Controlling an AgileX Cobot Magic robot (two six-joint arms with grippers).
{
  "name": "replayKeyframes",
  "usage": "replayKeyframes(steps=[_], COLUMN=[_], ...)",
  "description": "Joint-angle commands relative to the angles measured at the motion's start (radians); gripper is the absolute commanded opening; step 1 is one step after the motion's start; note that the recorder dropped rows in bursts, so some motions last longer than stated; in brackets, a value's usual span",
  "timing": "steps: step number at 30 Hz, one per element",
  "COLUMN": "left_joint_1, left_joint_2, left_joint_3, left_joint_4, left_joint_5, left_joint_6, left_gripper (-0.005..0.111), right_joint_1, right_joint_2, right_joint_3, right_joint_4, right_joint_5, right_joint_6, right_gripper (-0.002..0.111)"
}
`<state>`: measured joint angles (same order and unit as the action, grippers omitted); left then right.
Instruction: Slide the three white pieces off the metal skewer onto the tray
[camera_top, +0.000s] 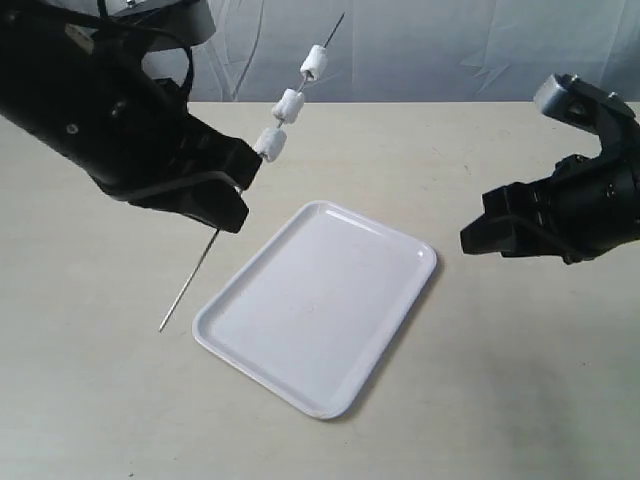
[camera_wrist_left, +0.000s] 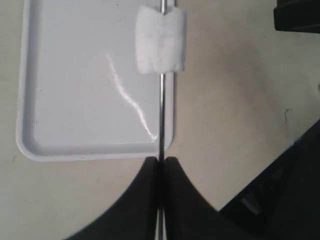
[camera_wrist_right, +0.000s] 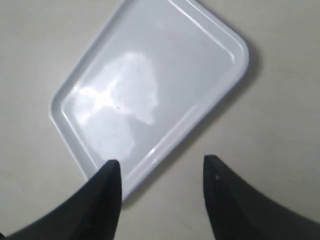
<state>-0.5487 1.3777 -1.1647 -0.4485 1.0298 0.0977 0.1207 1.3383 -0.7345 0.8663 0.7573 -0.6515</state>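
My left gripper is shut on the metal skewer, holding it tilted in the air to the left of the tray. Three white pieces are threaded on its raised end: one just past the fingers, one in the middle, one near the tip. The left wrist view shows the gripper clamped on the skewer, with the nearest piece over the tray's rim. My right gripper is open, hovering right of the tray. In its wrist view the open gripper is by the tray's rim.
Everything is on a beige tabletop. A pale blue cloth backdrop hangs behind the far edge. The skewer's bare end is well above the table, left of the tray.
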Motion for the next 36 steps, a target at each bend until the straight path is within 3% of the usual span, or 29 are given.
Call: replayKeyframes(steps=[1,3,5,7,8,10,16,23,36], left_joint_1=[0.001,0.001,0.001,0.001,0.001,0.001,0.001,0.001,0.001], left_joint_2=[-0.047,-0.051,-0.051,-0.051,-0.051,-0.051,-0.051,-0.044,0.167], left_joint_3=[0.103,0.207,0.33,0.459,0.541,0.638,0.774,0.782,0.774], left_joint_4=[-0.033,-0.045,-0.151,-0.423,-0.667,-0.898,-1.277,-1.296,-1.296], left_joint_5=[-0.037,-0.056,-0.155,-0.276,-0.31,-0.308,-0.335,-0.395,-0.28], left_joint_6=[-0.006,-0.006,0.058,0.301,0.527,0.728,0.912,0.904,0.986], left_gripper=[0.0,0.0,0.0,0.0,0.0,0.0,0.0,0.0,0.0], right_joint_1=[0.003,0.003,0.003,0.003,0.003,0.003,0.085,0.194,0.232], right_joint_2=[-0.034,-0.039,-0.037,-0.037,-0.037,-0.037,0.064,0.288,0.421], right_joint_3=[-0.007,-0.007,-0.007,-0.007,-0.007,-0.007,-0.007,-0.007,-0.007], right_joint_4=[0.2,0.284,0.346,0.415,0.449,0.471,0.587,0.865,0.878], right_joint_5=[-0.009,0.03,0.097,0.132,0.142,0.151,0.124,0.101,0.096], right_joint_6=[-0.125,-0.166,-0.201,-0.224,-0.226,-0.226,-0.208,-0.386,-0.474], right_gripper=[0.049,0.049,0.049,0.049,0.049,0.049,0.049,0.049,0.049])
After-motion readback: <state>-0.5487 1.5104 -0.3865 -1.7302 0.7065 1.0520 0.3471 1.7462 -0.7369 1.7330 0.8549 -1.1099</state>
